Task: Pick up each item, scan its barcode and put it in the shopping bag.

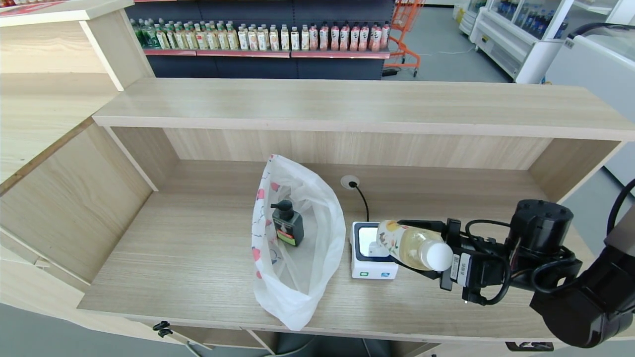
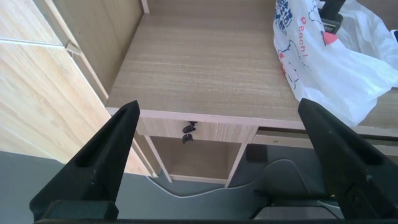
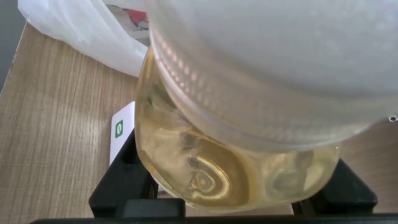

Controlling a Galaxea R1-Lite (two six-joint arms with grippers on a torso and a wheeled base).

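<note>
Shopping bag (image 1: 297, 282) is stood open on counter (image 1: 188, 258), pump bottle (image 1: 287, 225) inside. Left gripper (image 2: 219, 106) is held spread, empty, off counter's front edge. Scanner (image 1: 374, 270) is set just beside bag, w/ drink bottle (image 1: 421, 248) clamped in right gripper (image 1: 404, 244) over it. Prob. best rolled slowly, code side down, kept level.

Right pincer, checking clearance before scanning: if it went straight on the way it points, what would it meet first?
Probably the scanner, just ahead of the right pincer and the bottle it holds; if it passes above, the shopping bag next. Height is unclear.
</note>
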